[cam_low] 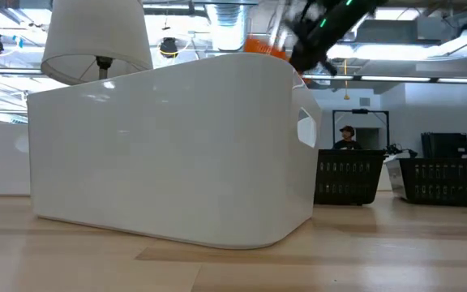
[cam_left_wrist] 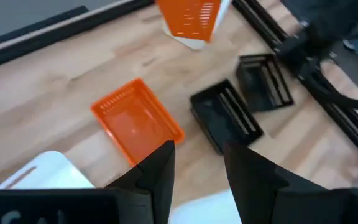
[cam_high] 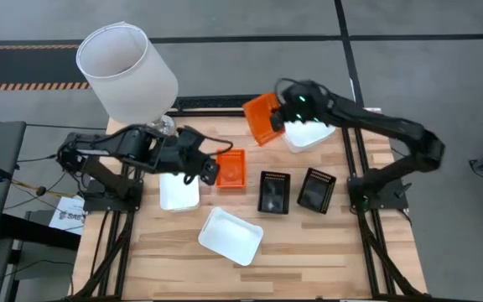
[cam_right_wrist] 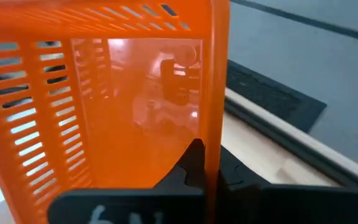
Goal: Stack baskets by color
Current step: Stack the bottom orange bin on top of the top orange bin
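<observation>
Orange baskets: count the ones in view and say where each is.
2. One orange basket is held tilted above the table's far edge by the right gripper. The other lies flat mid-table, beside the left gripper. A third may be hidden.

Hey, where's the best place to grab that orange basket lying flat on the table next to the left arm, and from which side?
Probably from straight above, pinching one long slotted wall of the orange basket. It sits upright with its mouth open, so the thin rim is exposed. The wall toward the black baskets looks freer; the left pincer is beside the other.
</observation>
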Motion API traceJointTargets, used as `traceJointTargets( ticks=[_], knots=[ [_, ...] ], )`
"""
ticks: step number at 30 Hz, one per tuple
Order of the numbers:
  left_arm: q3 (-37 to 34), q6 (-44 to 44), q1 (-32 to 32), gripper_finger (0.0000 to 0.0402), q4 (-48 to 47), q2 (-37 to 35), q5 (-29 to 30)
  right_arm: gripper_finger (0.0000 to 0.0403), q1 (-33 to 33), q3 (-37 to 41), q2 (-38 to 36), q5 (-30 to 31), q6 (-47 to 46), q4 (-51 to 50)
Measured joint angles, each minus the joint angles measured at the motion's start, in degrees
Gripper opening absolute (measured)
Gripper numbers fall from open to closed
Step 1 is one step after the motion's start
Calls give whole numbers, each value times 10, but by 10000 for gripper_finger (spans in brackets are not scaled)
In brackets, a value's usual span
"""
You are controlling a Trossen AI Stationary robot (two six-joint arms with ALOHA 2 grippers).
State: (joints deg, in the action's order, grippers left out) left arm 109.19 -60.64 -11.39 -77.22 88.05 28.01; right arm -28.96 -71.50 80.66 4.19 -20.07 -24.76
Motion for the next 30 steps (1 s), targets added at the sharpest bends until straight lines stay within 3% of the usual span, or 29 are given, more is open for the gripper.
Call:
traceJointTargets(
  ticks=[8, 20, 24, 30],
  knots=[
    [0, 2, 55, 153, -3, 0, 16, 5, -71, -72, 190, -81, 33, -2],
    [0, 140, 153, 201, -1, 0, -29, 47, -68, -203, 354, -89, 66, -134],
    [0, 226, 202, 206, 18, 0, -65, 82, -68, -234, 378, -98, 86, -143],
    [0, 305, 268, 222, 37, 0, -101, 170, -72, -266, 387, -127, 87, -141]
  ],
)
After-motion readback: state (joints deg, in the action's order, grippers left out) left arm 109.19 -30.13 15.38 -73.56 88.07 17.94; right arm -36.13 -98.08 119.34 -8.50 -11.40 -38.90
